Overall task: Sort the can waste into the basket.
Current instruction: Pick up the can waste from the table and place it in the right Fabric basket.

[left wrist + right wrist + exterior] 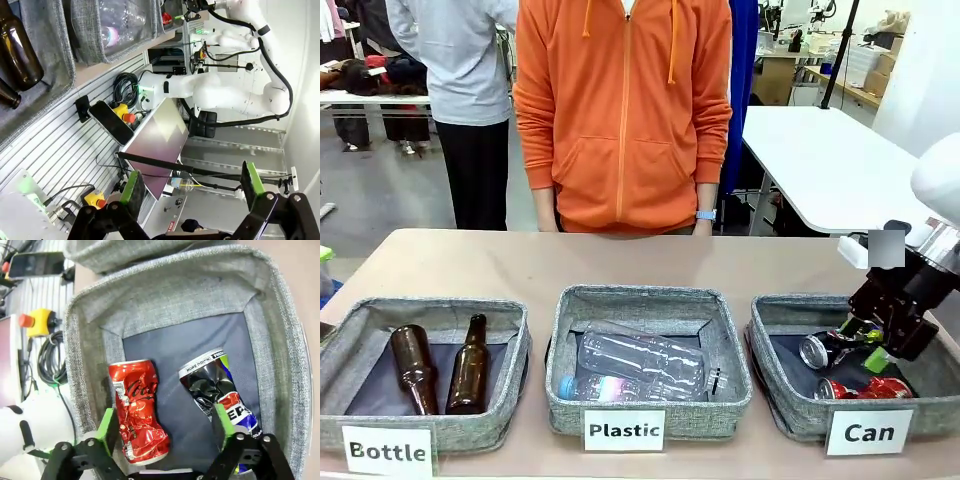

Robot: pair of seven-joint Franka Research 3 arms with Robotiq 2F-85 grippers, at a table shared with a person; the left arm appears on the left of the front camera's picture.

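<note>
- Three grey baskets in a row on a table.
- Right gripper, jaws apart, over the Can basket, which holds a red can and a dark can.
- Person in orange hoodie stands behind.

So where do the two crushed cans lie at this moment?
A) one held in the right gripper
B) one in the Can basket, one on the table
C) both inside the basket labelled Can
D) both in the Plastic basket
C: the red can and the dark can lie side by side on the lining of the Can basket, with the right gripper open above them.
</note>
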